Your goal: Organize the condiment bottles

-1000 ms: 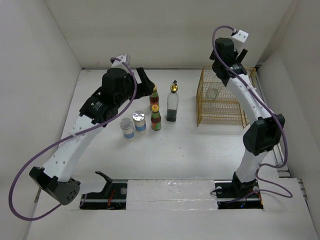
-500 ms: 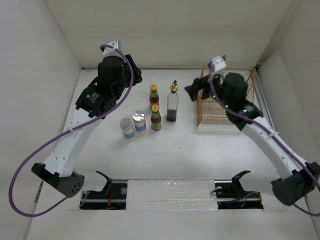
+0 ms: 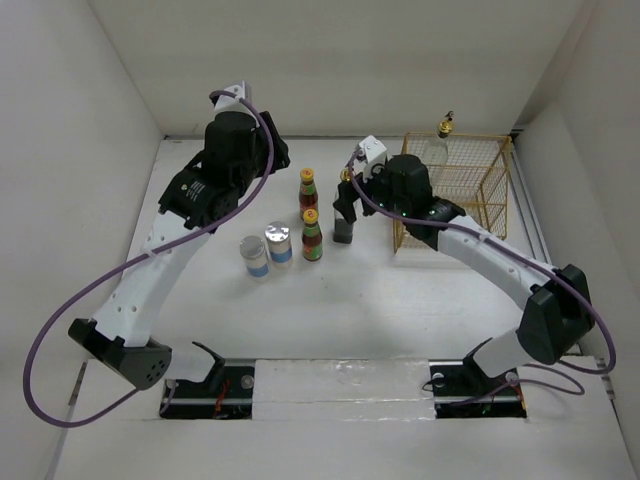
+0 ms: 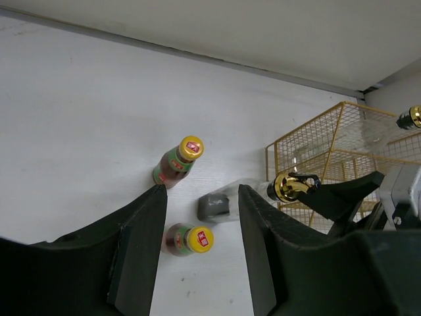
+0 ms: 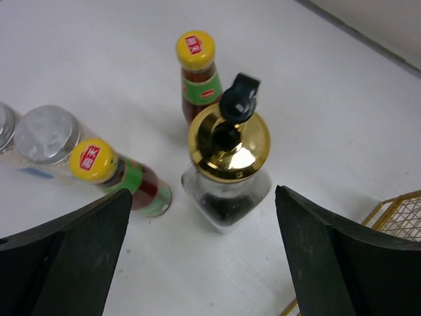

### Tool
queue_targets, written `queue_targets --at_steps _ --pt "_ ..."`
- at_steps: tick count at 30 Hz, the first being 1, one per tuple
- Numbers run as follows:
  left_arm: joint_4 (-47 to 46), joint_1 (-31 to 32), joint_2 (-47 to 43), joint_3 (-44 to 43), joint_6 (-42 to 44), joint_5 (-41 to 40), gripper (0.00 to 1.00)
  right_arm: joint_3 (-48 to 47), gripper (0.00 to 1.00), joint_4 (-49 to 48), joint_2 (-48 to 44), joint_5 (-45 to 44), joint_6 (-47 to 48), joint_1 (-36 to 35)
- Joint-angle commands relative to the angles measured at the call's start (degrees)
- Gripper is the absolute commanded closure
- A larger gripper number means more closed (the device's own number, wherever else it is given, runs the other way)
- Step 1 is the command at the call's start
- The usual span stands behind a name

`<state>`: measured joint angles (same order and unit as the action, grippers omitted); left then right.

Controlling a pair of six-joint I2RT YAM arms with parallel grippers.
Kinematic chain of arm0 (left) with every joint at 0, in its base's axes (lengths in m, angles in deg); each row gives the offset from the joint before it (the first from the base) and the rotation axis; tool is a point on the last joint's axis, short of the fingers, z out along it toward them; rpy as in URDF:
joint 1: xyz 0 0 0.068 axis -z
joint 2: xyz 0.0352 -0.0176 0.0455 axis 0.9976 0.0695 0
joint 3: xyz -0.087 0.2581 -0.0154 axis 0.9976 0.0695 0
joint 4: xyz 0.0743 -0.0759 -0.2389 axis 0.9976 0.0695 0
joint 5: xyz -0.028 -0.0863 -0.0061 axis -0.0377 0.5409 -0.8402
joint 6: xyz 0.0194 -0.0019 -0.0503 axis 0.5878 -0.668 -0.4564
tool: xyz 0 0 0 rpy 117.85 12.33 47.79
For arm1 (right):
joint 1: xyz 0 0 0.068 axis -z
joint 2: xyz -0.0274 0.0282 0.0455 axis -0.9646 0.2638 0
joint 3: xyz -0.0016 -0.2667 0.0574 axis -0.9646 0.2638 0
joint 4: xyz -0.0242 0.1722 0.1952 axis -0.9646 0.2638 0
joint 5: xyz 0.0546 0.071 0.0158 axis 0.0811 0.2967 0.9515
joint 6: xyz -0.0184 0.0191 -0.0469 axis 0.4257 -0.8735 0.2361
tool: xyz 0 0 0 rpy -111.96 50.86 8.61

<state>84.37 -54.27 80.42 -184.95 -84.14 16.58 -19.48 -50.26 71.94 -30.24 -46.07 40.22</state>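
One tall clear bottle (image 3: 343, 228) with a gold stopper stands on the table. My right gripper (image 3: 346, 200) hangs open above it, its fingers wide on either side of the stopper (image 5: 228, 141) and not touching. A second tall bottle (image 3: 440, 140) stands upright in the back left corner of the gold wire basket (image 3: 470, 190). Two small sauce bottles (image 3: 308, 192) (image 3: 312, 236) stand left of the table bottle. Two silver-lidded jars (image 3: 278, 243) (image 3: 255, 256) sit further left. My left gripper (image 3: 265, 150) hovers high behind the sauce bottles (image 4: 177, 161) (image 4: 191, 239), jaws apart and empty.
White walls close the table in at the back and on both sides. The wire basket (image 4: 316, 141) stands at the right rear, close to my right arm's elbow. The arms' mounting rail (image 3: 340, 385) runs along the near edge.
My right arm has swung from the basket over to the tall bottle on the table, leaving the other tall bottle in the basket. The left gripper has drawn back from the sauce bottles.
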Motion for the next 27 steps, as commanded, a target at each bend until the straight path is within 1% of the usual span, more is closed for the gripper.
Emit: queue_targets --at_steps 1,3,5,7,10,12,13,14,15,17,18,20,22,25,26,27 --pt "-0.9 -0.2 -2.0 -1.6 0.8 0.3 0.56 -2.9 0.05 -8.0 0.6 -6.4 -1.5 0.0" --pt "-0.9 -0.2 -2.0 -1.6 0.8 0.3 0.56 -2.3 0.06 -10.4 2.2 -6.4 -1.5 -0.5" --pt "-0.9 -0.2 -2.0 -1.1 0.8 0.3 0.56 -2.3 0.12 -13.0 3.3 -7.7 -1.5 -1.1" --pt "-0.9 -0.2 -2.0 -0.6 0.8 0.3 0.56 -2.3 0.16 -14.6 5.1 -7.7 -2.1 -1.1" --pt "-2.2 -0.2 -2.0 1.5 -0.4 3.4 0.56 -3.3 0.22 -17.5 7.2 -8.8 -2.8 -1.1" --pt "-2.8 -0.2 -2.0 2.0 -1.3 4.8 0.56 -4.2 0.48 -17.5 8.3 -9.4 -3.3 -1.6" --pt "-2.8 -0.2 -2.0 2.8 -1.3 5.4 0.56 -4.2 0.56 -17.5 8.3 -9.4 -3.3 -2.2" --pt "-2.8 -0.2 -2.0 2.8 -1.3 5.4 0.56 -4.2 0.69 -17.5 8.3 -9.4 -3.3 -2.2" --pt "-2.8 -0.2 -2.5 3.4 -1.3 5.4 0.56 -4.2 0.75 -17.5 7.7 -11.2 -3.8 -2.2" --pt "-2.8 -0.2 -2.5 3.4 -1.3 5.4 0.56 -3.7 0.83 -19.0 4.9 -12.4 -3.8 -2.9" --pt "-3.3 -0.2 -2.5 3.4 -1.3 5.4 0.56 -3.7 0.89 -19.0 3.7 -13.0 -3.8 -3.5" --pt "-3.3 -0.2 -2.5 3.4 -1.3 5.4 0.56 -4.5 0.94 -17.7 0.8 -14.5 -3.8 -3.5" --pt "-3.3 -0.2 -2.5 4.0 -1.3 5.9 0.56 -6.4 0.95 -15.4 -4.1 -15.2 -3.8 -3.5" --pt "-3.8 -0.2 -2.5 4.5 -1.3 5.9 0.55 -11.0 0.98 -6.1 -9.4 -18.3 -3.8 -3.5" --pt "-3.8 -0.2 -2.5 4.5 -1.3 5.9 0.55 -12.1 0.98 -0.9 -10.3 -19.2 -3.8 -1.7" --pt "-3.8 -0.2 -2.5 4.5 -1.3 5.9 0.54 -13.0 0.99 1.4 -11.3 -20.0 -3.8 -0.9"
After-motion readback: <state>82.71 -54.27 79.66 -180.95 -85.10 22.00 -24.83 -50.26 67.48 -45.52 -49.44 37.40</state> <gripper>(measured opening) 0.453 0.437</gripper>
